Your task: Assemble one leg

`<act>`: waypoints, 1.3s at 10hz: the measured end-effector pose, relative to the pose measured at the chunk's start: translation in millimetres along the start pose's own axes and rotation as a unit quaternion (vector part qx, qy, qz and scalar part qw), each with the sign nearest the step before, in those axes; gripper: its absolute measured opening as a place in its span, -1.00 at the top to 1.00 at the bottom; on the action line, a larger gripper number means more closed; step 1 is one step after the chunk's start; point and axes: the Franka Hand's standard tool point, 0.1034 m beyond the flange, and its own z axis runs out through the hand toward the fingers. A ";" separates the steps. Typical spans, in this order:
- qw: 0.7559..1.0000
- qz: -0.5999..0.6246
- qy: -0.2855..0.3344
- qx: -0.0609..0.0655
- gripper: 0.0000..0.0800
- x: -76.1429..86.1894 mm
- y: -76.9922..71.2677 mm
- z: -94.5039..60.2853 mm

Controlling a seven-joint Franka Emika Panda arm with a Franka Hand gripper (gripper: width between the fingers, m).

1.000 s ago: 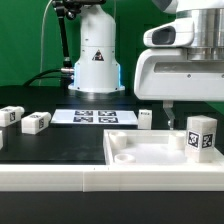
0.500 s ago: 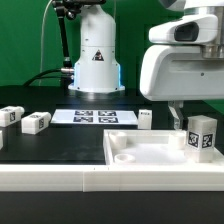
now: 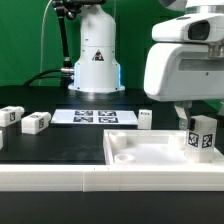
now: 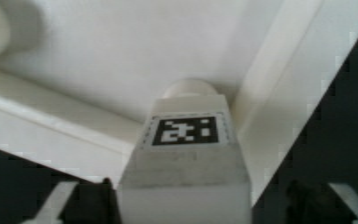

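the leg (image 3: pixel 201 135) stood upright at the near corner of the large white square panel (image 3: pixel 150 152), toward the exterior view's right, its marker tag facing the camera. in the wrist view the same leg (image 4: pixel 190 140) filled the middle of the picture, its rounded end against the panel's recessed corner (image 4: pixel 247 60). the gripper (image 3: pixel 190 112) hung directly over it, and the two dark fingers (image 4: pixel 66 200) showed on either side of the leg's near end; the right one stood clearly apart from it, so they were not yet pinching it.

by my judgement the step in hand was seating this leg into the corner recess. to do it well the leg wanted to stay plumb, its end centred in the rimmed hole rather than riding on the rim, and any push or twist should go straight along its axis; a tilt would likely jam it against the panel's wall.

the arm's bulky white wrist housing (image 3: pixel 185 65) sat high on the exterior view's right, pointing straight down over the panel's corner.

three other legs lay apart on the black table (image 3: pixel 60 135): two (image 3: pixel 35 123) toward the exterior view's left and one (image 3: pixel 146 118) just beyond the panel. the marker board (image 3: pixel 95 117) lay flat between them.
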 end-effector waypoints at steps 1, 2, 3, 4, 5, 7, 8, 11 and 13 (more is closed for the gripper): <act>1.000 0.000 0.000 0.000 0.06 0.0 0.0 0.0; 1.000 0.000 0.000 0.000 0.28 0.0 0.0 0.0; 1.000 0.003 0.000 0.000 0.28 0.0 0.0 0.0; 1.000 0.003 0.000 0.000 0.27 0.0 0.0 0.0; 1.000 0.003 0.000 0.000 0.27 0.0 0.0 0.0; 0.993 0.116 0.001 0.005 0.27 -0.6 0.3 0.2; 0.987 0.162 0.004 0.007 0.27 -0.8 0.7 0.4; 0.950 0.312 0.004 0.014 0.27 -1.0 2.6 0.6; 0.915 0.403 0.002 0.014 0.27 -1.3 3.2 0.7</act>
